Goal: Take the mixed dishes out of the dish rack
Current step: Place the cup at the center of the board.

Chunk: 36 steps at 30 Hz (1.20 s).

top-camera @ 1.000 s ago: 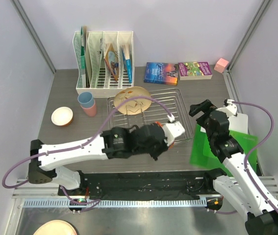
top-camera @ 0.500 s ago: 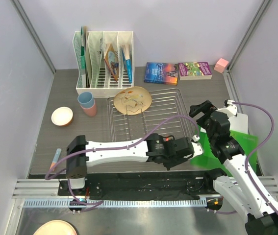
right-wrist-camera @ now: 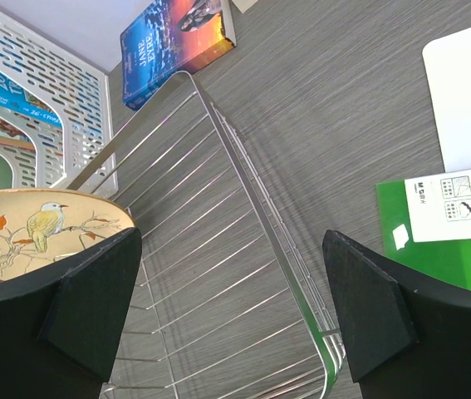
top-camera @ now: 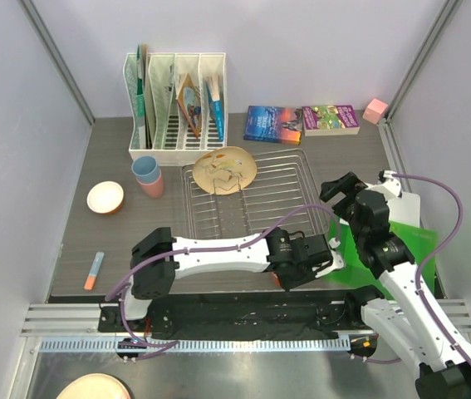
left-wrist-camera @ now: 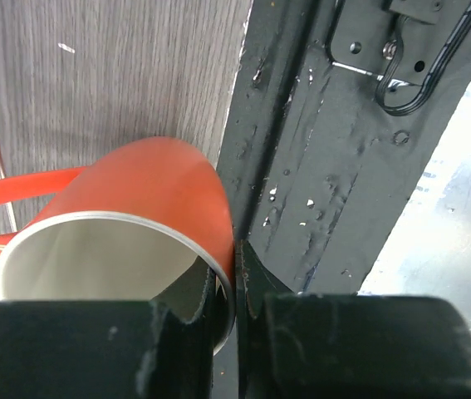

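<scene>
My left gripper [left-wrist-camera: 235, 259] is shut on the rim of the orange mug [left-wrist-camera: 135, 199], one finger inside its white interior and one outside. The mug hangs over the table's front edge, handle to the left. In the top view this gripper [top-camera: 328, 252] is at the front, in front of the dish rack's right part, and hides the mug. The beige plate [top-camera: 225, 169] lies on the rack's far left part. The grey-blue cup [top-camera: 144, 168] sits in the pink cup [top-camera: 152, 186], left of the rack. The small orange bowl [top-camera: 105, 198] is further left. My right gripper [right-wrist-camera: 235, 307] is open and empty above the rack's right rim [right-wrist-camera: 243, 174].
A green folder [top-camera: 385, 245] lies right of the rack under the right arm. A white file holder [top-camera: 177, 108] and two books [top-camera: 273, 125] stand at the back. A pen [top-camera: 94, 270] lies front left. A peach disc [top-camera: 94, 386] is below the table edge.
My left arm has swung off the rack, right and toward the front edge, with the mug in it. The pen has come into view. The right arm has barely moved.
</scene>
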Available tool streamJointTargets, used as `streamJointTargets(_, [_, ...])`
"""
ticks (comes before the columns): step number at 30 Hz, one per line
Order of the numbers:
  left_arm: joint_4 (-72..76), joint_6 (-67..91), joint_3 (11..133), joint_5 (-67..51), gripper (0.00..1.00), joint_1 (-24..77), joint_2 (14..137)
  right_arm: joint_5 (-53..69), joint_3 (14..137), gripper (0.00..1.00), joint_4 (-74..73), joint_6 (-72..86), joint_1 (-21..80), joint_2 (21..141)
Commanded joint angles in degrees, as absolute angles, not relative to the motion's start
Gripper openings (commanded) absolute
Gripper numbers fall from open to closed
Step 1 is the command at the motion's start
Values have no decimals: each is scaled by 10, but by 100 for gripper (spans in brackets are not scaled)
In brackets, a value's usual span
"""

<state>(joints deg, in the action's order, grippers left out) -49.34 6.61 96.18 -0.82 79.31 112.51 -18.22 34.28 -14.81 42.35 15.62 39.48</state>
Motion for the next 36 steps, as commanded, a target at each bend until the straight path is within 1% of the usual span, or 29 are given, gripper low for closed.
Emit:
streamJointTargets(1, [-490,58,969,-11,0,783,1123,-192,357,95,-140,416,156,385])
streamJointTargets(4, [-494,59,964,-4,0,782,1125,-194,360,96,-140,414,155,386])
streamJointTargets(10, [-503,69,957,52,1,783,1127,-200,359,96,-141,410,156,385])
streamJointTargets(11, [-502,70,955,55,7,783,1126,-200,359,96,-141,409,156,386])
streamJointTargets(13, [-501,75,950,60,15,783,1122,-200,360,96,-141,409,155,385])
streamJointTargets(14, [-500,76,948,61,21,783,1121,-201,360,96,-141,409,156,386])
streamJointTargets(16, [-497,81,944,64,29,783,1113,-201,361,96,-141,409,155,386])
streamJointTargets(17, [-496,82,942,65,34,783,1110,-202,361,96,-141,409,155,386])
streamJointTargets(20, [-498,85,942,71,43,783,1098,-202,363,96,-141,409,155,388])
streamJointTargets(26, [-515,89,965,97,53,784,1057,-205,367,96,-141,407,156,389])
streamJointTargets(29, [-524,88,988,120,56,784,1035,-199,372,96,-141,409,156,393])
streamJointTargets(31, [-537,88,1003,132,61,784,1024,-195,374,96,-141,411,155,398])
streamJointTargets(36, [-565,76,1037,183,70,783,991,-195,376,96,-140,411,155,399])
